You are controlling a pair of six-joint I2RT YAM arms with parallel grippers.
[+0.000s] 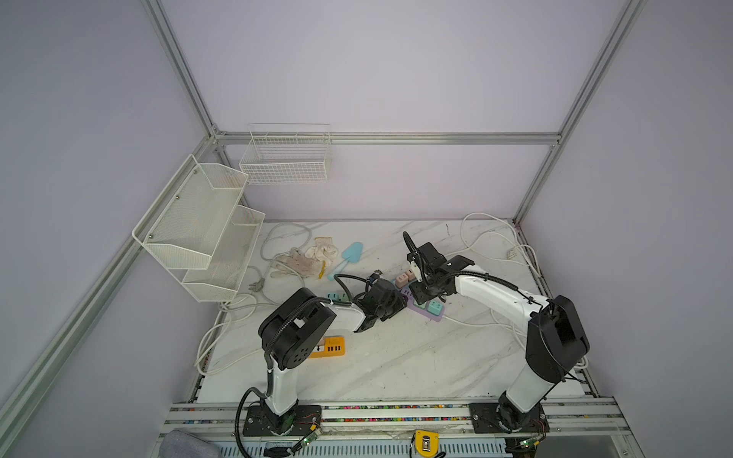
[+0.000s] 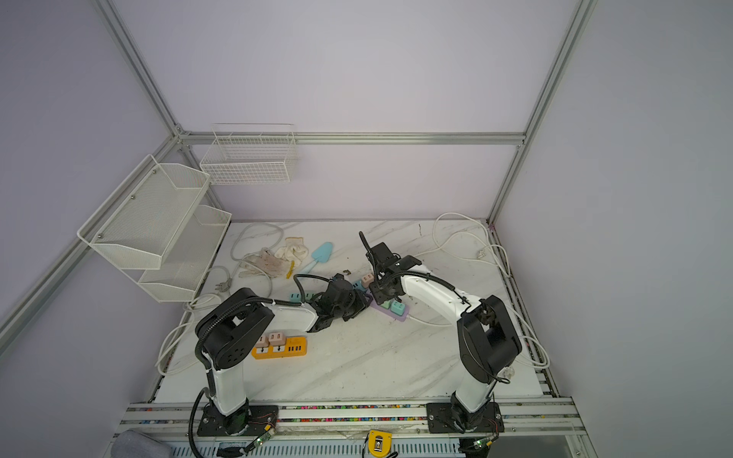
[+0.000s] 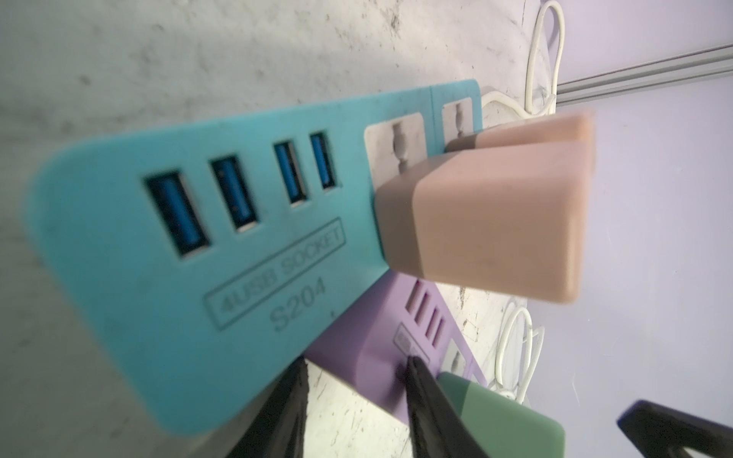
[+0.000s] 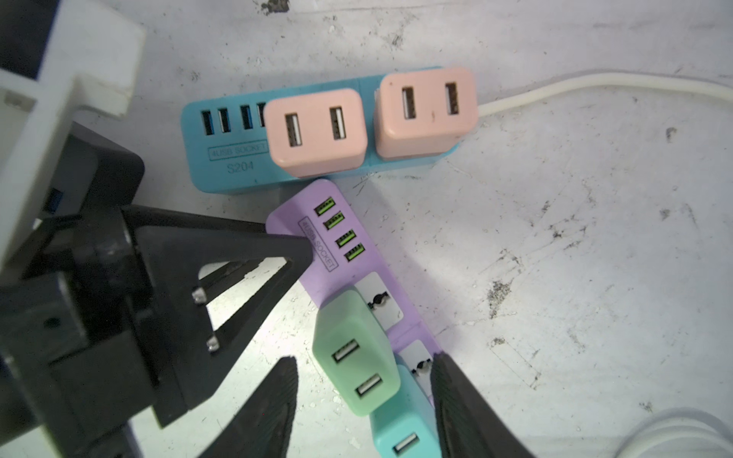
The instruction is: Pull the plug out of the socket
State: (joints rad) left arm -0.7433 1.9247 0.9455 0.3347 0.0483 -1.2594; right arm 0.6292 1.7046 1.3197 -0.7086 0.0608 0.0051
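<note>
Green plug [image 4: 353,349] seated in purple strip [image 4: 321,281], long axis roughly along it, sits between right fingers [image 4: 456,396], spread, not yet clamped; left fingers [image 3: 428,404] apart, one tip pressing strip end

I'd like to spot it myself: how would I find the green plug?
On the marble table, find the purple power strip. Two plugs stand in it: the green plug is nearer its four small ports, beside the turquoise plug.
</note>
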